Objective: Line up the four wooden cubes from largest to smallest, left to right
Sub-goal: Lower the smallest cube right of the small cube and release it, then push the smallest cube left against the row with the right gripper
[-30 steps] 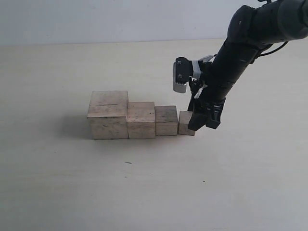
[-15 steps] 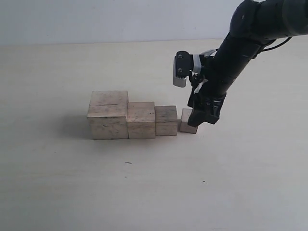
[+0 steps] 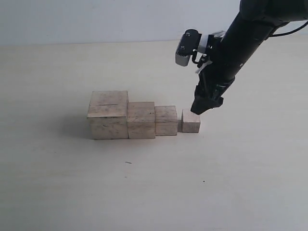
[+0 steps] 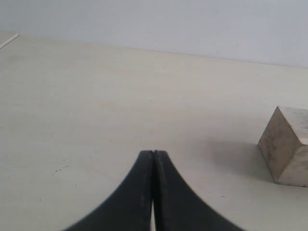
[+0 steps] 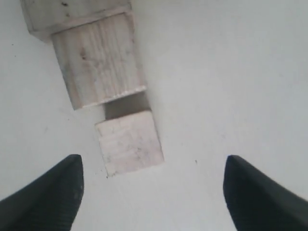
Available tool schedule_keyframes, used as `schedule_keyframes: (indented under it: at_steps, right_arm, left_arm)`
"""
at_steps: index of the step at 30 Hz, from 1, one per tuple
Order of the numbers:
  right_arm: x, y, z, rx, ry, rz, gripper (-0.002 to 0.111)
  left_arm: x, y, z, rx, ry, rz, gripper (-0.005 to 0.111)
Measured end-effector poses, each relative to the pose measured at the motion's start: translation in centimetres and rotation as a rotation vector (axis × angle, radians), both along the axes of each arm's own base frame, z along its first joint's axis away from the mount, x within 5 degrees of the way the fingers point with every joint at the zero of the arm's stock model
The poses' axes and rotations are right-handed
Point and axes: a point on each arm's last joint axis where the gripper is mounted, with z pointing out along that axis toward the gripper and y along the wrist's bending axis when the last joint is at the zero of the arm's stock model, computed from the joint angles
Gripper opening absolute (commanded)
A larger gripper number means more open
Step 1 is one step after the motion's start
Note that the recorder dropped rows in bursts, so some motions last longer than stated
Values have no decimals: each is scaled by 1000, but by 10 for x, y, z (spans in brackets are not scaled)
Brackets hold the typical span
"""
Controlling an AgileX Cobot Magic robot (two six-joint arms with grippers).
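step: clear off smallest cube (image 3: 191,121), centre-right | right gripper (image 3: 206,105): spread wide, empty | left gripper (image 4: 153,159): closed, empty | tip: rise straight, spare row (image 3: 141,120)

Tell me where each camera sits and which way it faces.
Exterior: off the arms, angled down at four pale wooden cubes; right hand shows.
Left wrist: low, level across the table; shut left hand, one wooden cube.
Right wrist: overhead, facing down; open fingers flank the smallest cube.
Shared: exterior and right wrist both show that cube.
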Motion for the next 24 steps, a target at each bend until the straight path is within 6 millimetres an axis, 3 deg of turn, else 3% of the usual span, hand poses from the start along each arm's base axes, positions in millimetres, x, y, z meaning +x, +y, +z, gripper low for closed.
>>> schedule_keyframes:
  at_steps: [5, 13, 17, 24]
  right_arm:
    - [2, -11, 4, -81, 36, -340, 67]
    - [4, -16, -17, -137, 177, -838, 49]
    - [3, -17, -34, -197, 238, -913, 40]
    - [3, -16, -48, -221, 273, -931, 40]
  left_arm:
    - [0, 0, 0, 0, 0, 0, 0]
    - [0, 0, 0, -7, 0, -1, 0]
    - [0, 0, 0, 0, 0, 0, 0]
    - [0, 0, 0, -7, 0, -1, 0]
